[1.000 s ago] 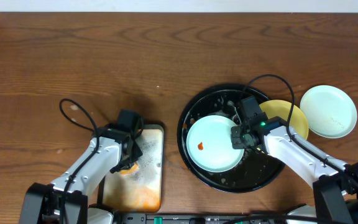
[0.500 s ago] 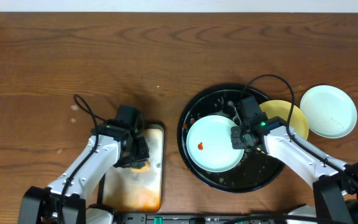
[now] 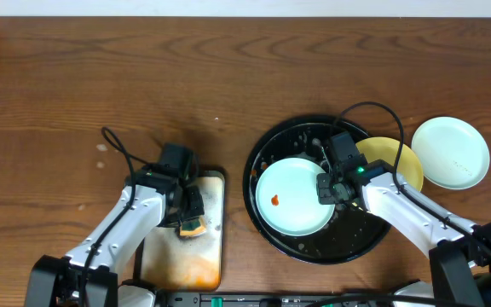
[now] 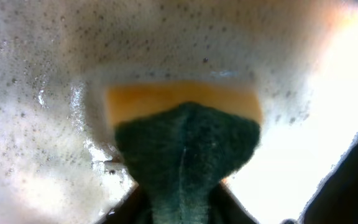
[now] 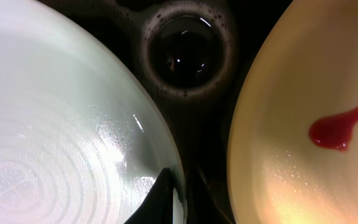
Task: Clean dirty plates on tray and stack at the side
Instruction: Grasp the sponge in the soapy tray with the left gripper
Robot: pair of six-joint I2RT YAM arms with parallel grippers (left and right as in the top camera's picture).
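Note:
A pale mint plate point(image 3: 292, 198) with a small red spot lies in the round black tray point(image 3: 305, 247). My right gripper point(image 3: 327, 189) is shut on that plate's right rim; in the right wrist view the rim point(image 5: 166, 149) runs between the dark fingers point(image 5: 165, 194). A pale yellow plate point(image 3: 397, 159) with a red sauce spot point(image 5: 335, 127) leans over the tray's right rim, partly under my right arm. A second mint plate point(image 3: 450, 152) rests on the table to the right. My left gripper point(image 3: 189, 215) is shut on a green-and-yellow sponge point(image 4: 185, 146).
A rectangular metal tray point(image 3: 186, 260) with foam and orange stains lies under the sponge at the front left. Soapy dark water with a round bubble ring point(image 5: 188, 50) sits in the black tray between the two plates. Cables loop over both arms.
My left gripper shifted slightly right over the metal tray and closed again on the sponge, whose green side now shows. The right arm and the plates have not moved.

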